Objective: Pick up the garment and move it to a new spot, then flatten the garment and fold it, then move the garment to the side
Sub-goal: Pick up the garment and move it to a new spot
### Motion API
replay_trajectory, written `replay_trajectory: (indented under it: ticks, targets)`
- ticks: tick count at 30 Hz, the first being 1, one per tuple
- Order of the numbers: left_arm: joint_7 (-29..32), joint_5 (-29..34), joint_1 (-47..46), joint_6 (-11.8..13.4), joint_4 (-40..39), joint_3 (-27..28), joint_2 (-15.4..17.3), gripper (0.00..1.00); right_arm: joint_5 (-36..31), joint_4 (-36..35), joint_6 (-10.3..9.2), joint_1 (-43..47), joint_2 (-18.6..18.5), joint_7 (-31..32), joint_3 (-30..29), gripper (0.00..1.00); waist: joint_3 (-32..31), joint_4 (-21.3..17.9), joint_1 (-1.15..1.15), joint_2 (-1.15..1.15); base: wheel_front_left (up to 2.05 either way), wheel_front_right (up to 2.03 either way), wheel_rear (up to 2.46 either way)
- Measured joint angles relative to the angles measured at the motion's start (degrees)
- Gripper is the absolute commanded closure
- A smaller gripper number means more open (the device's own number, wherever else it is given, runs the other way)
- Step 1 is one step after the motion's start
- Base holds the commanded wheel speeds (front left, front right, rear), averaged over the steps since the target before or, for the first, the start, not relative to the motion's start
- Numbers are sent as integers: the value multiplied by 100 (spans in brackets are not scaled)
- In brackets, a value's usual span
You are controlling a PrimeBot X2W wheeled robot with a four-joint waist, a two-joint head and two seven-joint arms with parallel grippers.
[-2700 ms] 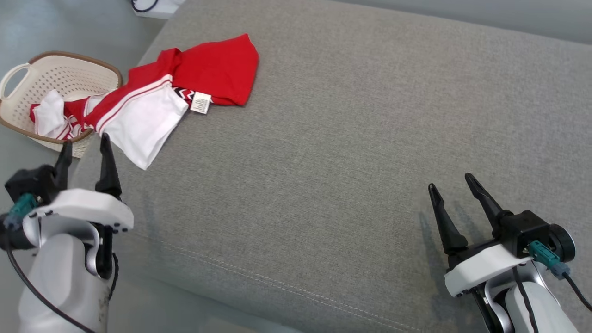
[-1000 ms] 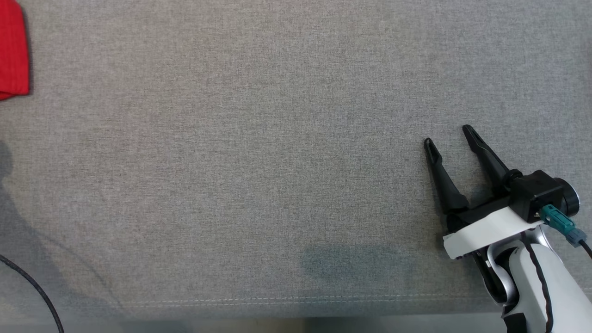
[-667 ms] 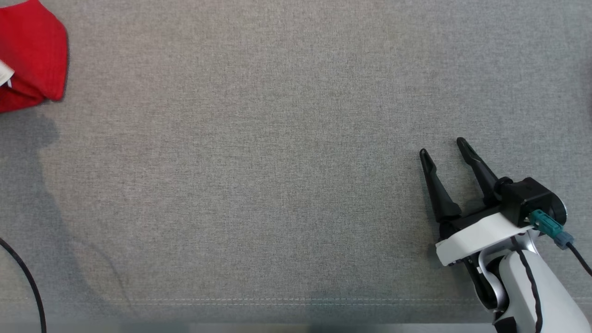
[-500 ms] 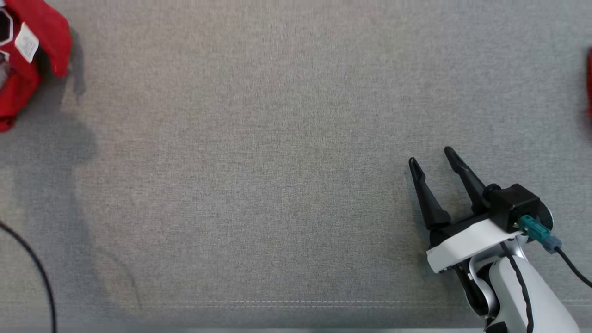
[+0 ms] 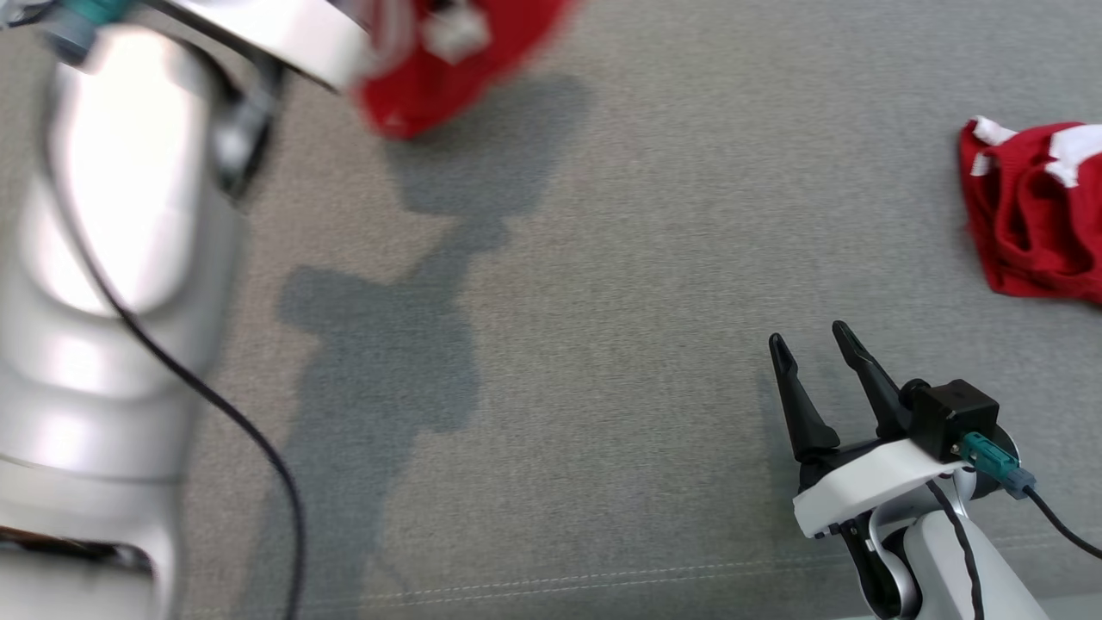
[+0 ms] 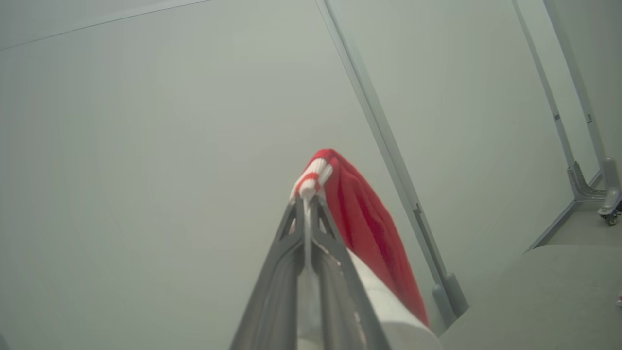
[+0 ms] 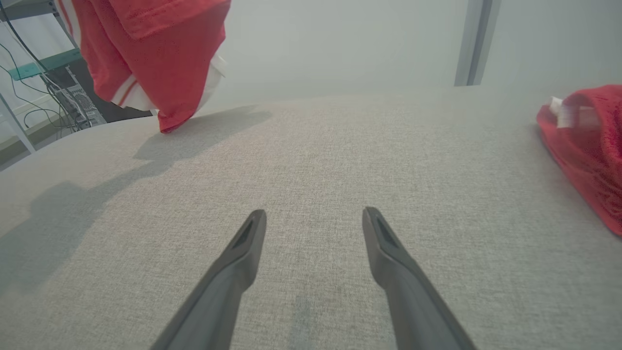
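The red garment with white stripes (image 5: pixel 456 52) hangs in the air at the top of the head view, blurred, its lower tip close over the grey upholstered surface (image 5: pixel 603 258). My left gripper (image 6: pixel 307 199) is shut on the garment's (image 6: pixel 369 228) striped edge, and the cloth drapes down to the right of the fingers. My left arm (image 5: pixel 120 215) looms large and blurred at the left. My right gripper (image 5: pixel 809 340) stands open and empty low on the right, just above the surface. In the right wrist view the garment (image 7: pixel 155 58) hangs at the upper left, far from the open gripper (image 7: pixel 315 214).
A second crumpled red and white garment (image 5: pixel 1033 224) lies at the right edge of the surface, also seen as a red heap (image 7: pixel 588 146) to the right of my fingers. A stitched seam (image 5: pixel 603 581) marks the near edge. A rack with cables (image 7: pixel 43 97) stands beyond the far left.
The head camera has swung. My left arm has come into view holding the garment lifted off the surface, farther right than before. The second garment has entered at the right. The right gripper stays open.
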Motion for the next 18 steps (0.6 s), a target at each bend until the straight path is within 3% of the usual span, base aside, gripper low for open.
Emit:
replay_trajectory:
  ticks: [7, 11, 14, 16, 17, 18]
  targets:
    - [171, -637, 1003, -79, 257, -1468, -533, 100, 1, 26, 0, 7, 87, 0, -93, 0, -78, -404, 0, 0, 0, 0, 0]
    - [108, -859, 1274, -83, 1043, -2164, -697, 100, 1, 26, 0, 4, 92, 0, -103, 0, -31, -638, 0, 0, 0, 0, 0]
    - [-12, -1000, 1362, -83, 1685, -2352, -750, 100, 1, 27, 0, 1, 98, 0, -102, 0, -5, -812, 0, 0, 0, 0, 0]
    - [-63, -1044, 1406, -83, 2045, -2439, -766, 24, 1, 27, 0, 1, 98, 0, -126, 0, -13, -902, 0, 0, 0, 0, 0]
    - [-83, -1096, 1424, -83, 2192, -2458, -782, 0, 1, 29, 0, 2, 96, 0, -151, 0, -34, -925, 0, 0, 0, 0, 0]
    - [-123, -1173, 1462, -83, 2275, -2477, -804, 0, 1, 29, 0, 2, 93, -1, -178, 0, -66, -935, 0, 0, 0, 0, 0]
